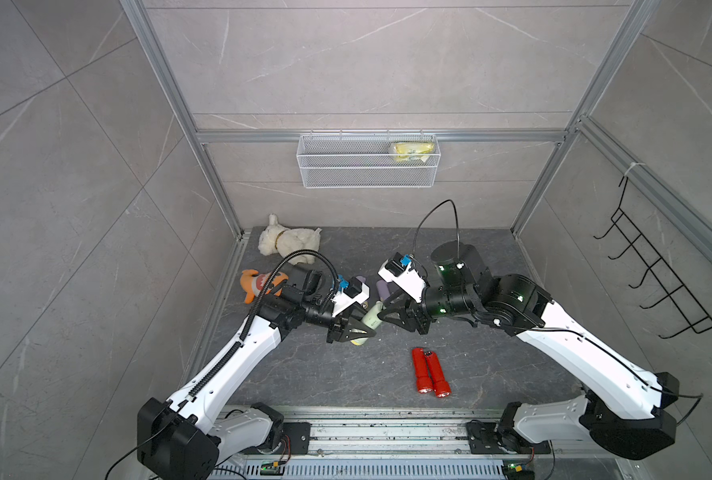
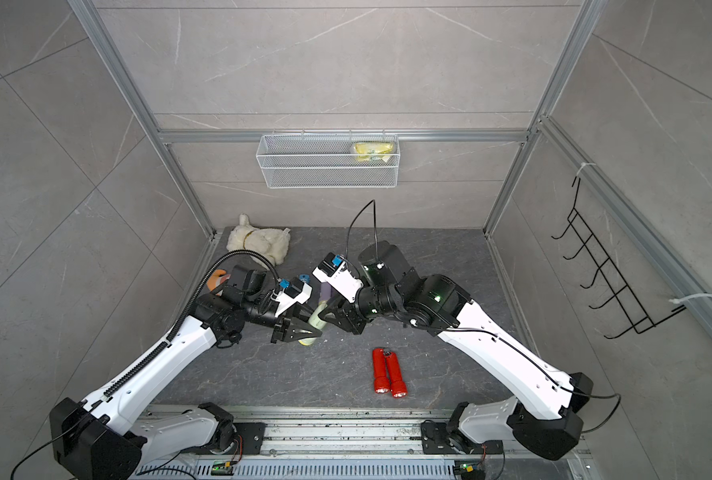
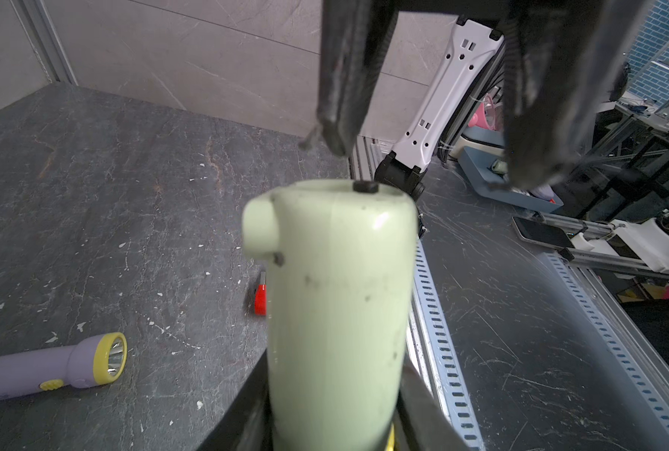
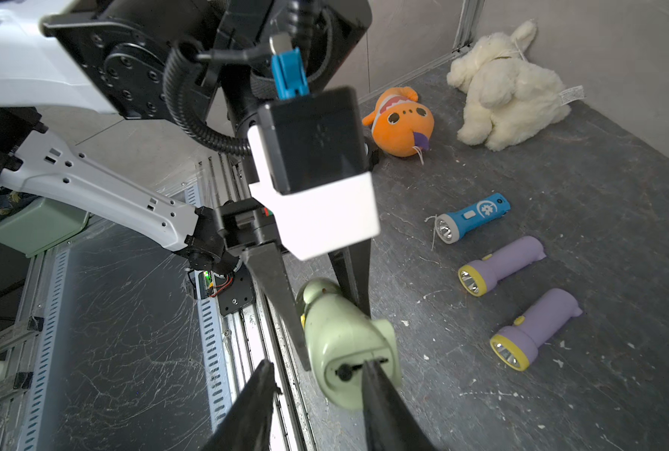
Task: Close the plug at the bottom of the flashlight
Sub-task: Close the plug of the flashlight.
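Note:
A pale green flashlight [image 1: 371, 320] [image 2: 316, 322] [image 3: 336, 293] is held off the floor between the two arms. My left gripper [image 1: 356, 330] [image 3: 334, 429] is shut on its body, one finger on each side. Its bottom end [image 4: 354, 367] faces my right gripper [image 4: 319, 367]. The plug [image 4: 344, 373] [image 3: 365, 186] shows there as a small black stub in a slot on the end face. My right gripper is open, and both of its fingertips [image 4: 370, 369] are still short of the end face.
Two red flashlights [image 1: 429, 372] lie together near the front. Two purple flashlights [image 4: 500, 265] [image 4: 536, 328] and a blue one [image 4: 469, 216] lie behind the arms. An orange fish plush [image 4: 401, 121] and a white plush [image 4: 508, 86] sit at the back left. A wire basket [image 1: 368, 160] hangs on the back wall.

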### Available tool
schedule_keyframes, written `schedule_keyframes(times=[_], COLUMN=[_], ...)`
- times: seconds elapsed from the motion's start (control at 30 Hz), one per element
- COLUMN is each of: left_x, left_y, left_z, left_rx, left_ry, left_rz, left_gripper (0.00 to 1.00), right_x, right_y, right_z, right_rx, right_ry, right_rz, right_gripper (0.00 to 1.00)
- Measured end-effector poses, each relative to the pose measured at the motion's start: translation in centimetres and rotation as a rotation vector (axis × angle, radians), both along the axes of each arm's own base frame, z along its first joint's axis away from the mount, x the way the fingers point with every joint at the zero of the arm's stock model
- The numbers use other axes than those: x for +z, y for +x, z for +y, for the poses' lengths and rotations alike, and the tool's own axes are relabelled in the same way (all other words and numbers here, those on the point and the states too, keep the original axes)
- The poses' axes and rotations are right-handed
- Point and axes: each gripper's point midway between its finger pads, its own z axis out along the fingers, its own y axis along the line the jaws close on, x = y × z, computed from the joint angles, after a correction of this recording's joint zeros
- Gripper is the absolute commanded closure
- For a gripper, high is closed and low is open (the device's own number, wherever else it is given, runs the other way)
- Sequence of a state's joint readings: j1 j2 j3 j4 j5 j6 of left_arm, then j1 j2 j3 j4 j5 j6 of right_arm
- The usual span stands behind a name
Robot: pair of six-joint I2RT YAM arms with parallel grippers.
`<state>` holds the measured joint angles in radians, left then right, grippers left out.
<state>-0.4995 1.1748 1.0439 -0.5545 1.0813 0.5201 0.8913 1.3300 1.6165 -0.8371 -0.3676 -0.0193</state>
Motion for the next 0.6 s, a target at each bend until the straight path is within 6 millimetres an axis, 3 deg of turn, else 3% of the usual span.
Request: schedule_keyframes(times=[0.27,0.6], left_x=[0.1,0.0], left_y=[0.0,0.0], left_z=[0.0,0.0], left_rx=[-0.002,0.002], left_ry=[-0.003,0.002], left_rz=[-0.001,0.003], left_gripper=[1.0,1.0], right_x=[0.5,-1.1], right_y=[0.0,0.9], right_z=[0.0,0.9], right_rx=[0.0,-0.001], right_ry=[0.011,-0.019], right_rz=[-0.008,0.02], right_gripper=[0.54,0.63])
